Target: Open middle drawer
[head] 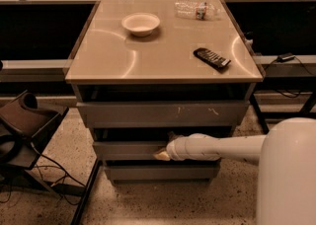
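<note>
The middle drawer (128, 150) is a plain grey front in the cabinet under the beige table, between the larger scratched front (158, 114) above and the narrowest front (158, 172) below. It stands slightly out, with a dark gap above it. My gripper (161, 155) sits at the end of the white arm (217, 148), which reaches in from the right. The gripper is at the middle drawer's front, near its top edge and a little right of centre. Its tan tip touches or overlaps the front.
On the table top (98, 61) are a white bowl (140, 23), a black wrapped snack bar and a clear plastic bottle (196, 9). A dark chair with cables (24, 125) stands to the left. My white body (289, 174) fills the lower right.
</note>
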Robot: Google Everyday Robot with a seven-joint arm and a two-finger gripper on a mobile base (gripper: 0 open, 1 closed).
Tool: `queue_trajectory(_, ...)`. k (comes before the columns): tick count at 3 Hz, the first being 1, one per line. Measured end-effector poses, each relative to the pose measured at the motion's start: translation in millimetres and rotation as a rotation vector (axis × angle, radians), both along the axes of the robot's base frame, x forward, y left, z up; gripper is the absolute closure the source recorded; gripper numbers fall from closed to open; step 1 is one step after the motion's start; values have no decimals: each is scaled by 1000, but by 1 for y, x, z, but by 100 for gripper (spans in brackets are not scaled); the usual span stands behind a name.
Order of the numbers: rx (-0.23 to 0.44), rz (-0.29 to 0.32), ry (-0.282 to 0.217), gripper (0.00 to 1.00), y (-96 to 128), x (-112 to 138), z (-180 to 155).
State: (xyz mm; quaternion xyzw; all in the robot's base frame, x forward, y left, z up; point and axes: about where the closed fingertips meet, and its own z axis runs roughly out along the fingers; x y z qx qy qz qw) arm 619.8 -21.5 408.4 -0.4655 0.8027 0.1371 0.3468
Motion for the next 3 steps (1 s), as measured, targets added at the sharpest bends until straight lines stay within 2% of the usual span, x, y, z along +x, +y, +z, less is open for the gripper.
queue_trajectory(2,0,0,0,89,-4,1,9)
queue_trajectory(3,0,0,-1,100,-5,1,16)
